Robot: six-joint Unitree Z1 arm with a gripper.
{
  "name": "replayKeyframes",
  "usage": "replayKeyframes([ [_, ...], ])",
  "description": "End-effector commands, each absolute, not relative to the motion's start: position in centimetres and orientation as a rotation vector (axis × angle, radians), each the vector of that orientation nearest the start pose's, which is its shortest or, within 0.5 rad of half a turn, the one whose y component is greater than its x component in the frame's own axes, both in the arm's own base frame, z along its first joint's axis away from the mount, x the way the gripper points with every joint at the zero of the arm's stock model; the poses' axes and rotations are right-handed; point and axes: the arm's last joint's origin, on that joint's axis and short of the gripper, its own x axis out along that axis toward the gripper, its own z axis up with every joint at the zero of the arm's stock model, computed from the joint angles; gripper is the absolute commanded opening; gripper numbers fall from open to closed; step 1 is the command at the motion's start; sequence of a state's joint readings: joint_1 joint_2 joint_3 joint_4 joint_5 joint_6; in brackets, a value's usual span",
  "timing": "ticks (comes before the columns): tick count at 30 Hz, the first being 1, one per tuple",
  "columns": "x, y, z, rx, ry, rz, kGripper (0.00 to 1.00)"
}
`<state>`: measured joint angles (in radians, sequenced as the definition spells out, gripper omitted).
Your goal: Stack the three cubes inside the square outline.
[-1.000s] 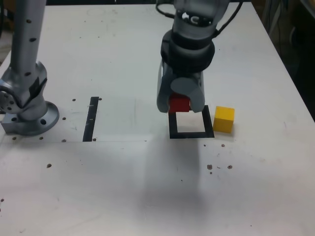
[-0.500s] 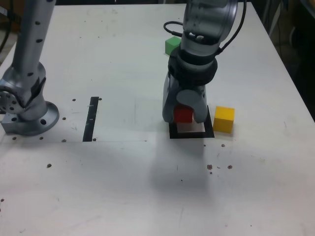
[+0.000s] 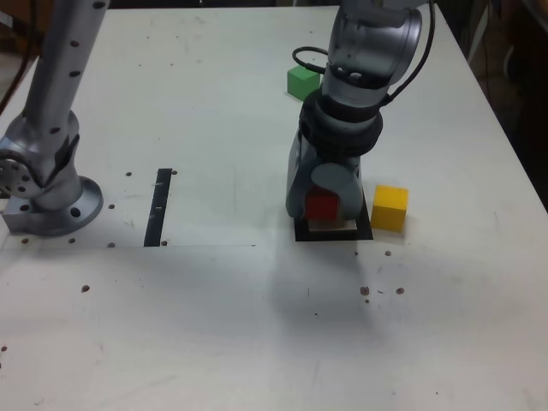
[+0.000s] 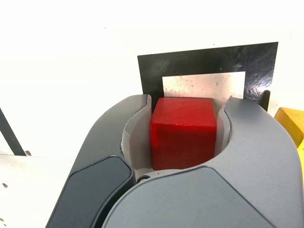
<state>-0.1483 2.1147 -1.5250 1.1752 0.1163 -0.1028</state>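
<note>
One camera looks down across the whole table; the other, close above the pincer (image 4: 183,128), shares the outline (image 4: 204,59).

Bright, diffuse light over the worktop (image 3: 188,325), with a soft-edged shadow below the claw (image 3: 324,204) in the exterior view. Wrist view: white surface overexposed; glare on the black square outline (image 4: 190,61); cube edges sharp.

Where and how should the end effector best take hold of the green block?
Probably by two opposite upright side faces of the green block, coming from above: it is a plain cube sitting flat, its top uncovered. The arm is close beside it in the exterior view.
</note>
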Motion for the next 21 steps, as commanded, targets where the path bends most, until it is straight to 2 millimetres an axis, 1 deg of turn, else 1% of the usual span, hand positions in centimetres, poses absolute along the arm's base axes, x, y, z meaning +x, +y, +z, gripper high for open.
replayKeyframes([
  [1, 37.0, -4.9, 21.0, 0.159, 1.744, 0.061, 0.26],
  [3, 37.1, -4.9, 21.1, 0.163, 1.741, 0.054, 0.31],
  [6, 37.2, -4.9, 20.9, 0.163, 1.745, 0.036, 0.44],
  [10, 37.3, -4.8, 20.7, 0.155, 1.754, 0.012, 0.68],
  [13, 37.4, -4.8, 20.9, 0.157, 1.749, 0.001, 0.85],
  [16, 37.3, -4.7, 21.6, 0.162, 1.742, -0.002, 0.93],
  [21, 36.5, -4.5, 23.4, 0.177, 1.736, 0.011, 0.98],
])
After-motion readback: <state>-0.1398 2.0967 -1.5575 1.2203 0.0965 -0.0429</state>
